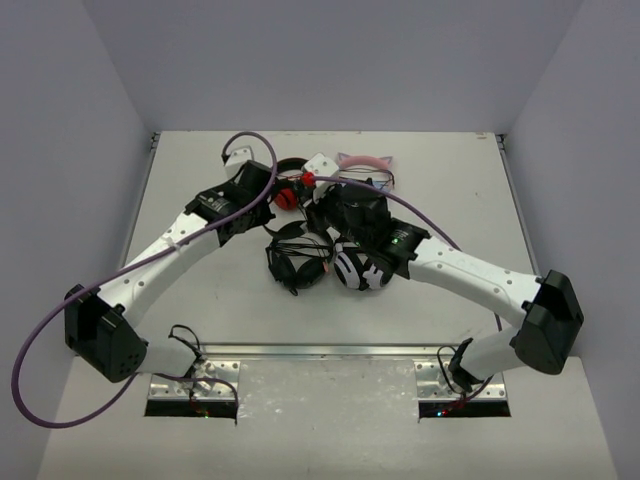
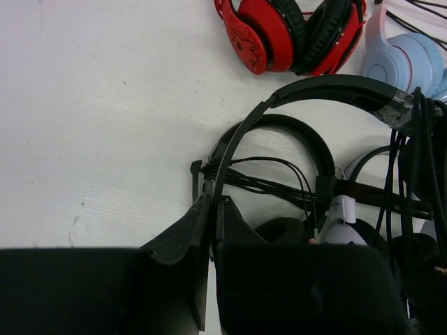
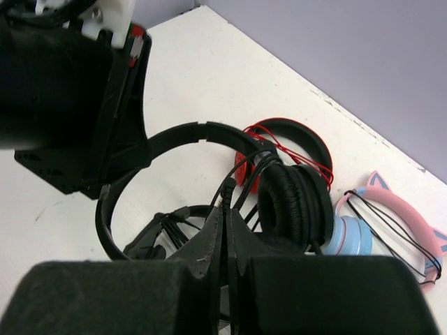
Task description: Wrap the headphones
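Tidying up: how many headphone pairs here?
5: red-and-black pair and pink cat-ear pair at back; black pair in left jaws; second black pair below it; white pair nearest. More may be hidden.

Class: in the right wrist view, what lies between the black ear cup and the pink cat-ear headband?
A light-blue ear cup, shown in the right wrist view.

Top cam: fixed high up behind the near edge, looking down and forward, whole table (image 1: pixel 250 310) in frame. Left wrist cam: well above the tabletop, staring almost straight down past the left gripper (image 2: pixel 213 201). Right wrist cam: higher up and tilted, looking across toward the back wall (image 3: pixel 314 42) over the right gripper (image 3: pixel 224 209). Common to all three: the red-and-black pair (image 1: pixel 288 197) and the pink cat-ear pair (image 1: pixel 362 160). Common to both wrist cams, up close: the headphones (image 2: pixel 328 85).
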Available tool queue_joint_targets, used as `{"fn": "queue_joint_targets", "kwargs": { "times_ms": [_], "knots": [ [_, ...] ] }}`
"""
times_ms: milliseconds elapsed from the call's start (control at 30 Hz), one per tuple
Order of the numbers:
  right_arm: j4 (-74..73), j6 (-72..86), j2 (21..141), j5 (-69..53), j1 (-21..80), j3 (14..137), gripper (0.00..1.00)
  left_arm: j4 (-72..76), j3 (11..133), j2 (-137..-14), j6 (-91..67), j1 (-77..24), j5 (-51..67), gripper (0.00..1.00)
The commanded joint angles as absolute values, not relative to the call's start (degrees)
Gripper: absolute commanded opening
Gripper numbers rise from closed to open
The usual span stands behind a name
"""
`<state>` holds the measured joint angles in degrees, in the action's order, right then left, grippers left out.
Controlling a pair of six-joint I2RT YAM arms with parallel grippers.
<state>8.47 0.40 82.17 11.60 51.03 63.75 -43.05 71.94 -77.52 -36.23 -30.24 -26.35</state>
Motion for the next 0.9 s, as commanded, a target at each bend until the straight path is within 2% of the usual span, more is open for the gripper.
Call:
{"fn": "queue_joint_targets", "kwargs": {
  "times_ms": [0,233,867],
  "knots": [
    [11.24,2.90,80.95,14.32,50.62,67.24,0.01,-39.03,70.58,-75.15,-36.39,-30.94,-29.17,0.00],
    [12.31,3.25,82.52,15.91,50.54,67.32,0.01,-37.71,69.08,-75.76,-36.65,-32.08,-31.20,0.00],
    [3.17,6.06,89.65,16.87,49.83,74.18,0.01,-37.70,70.22,-72.95,-36.30,-32.87,-33.13,0.00]
  ]
}}
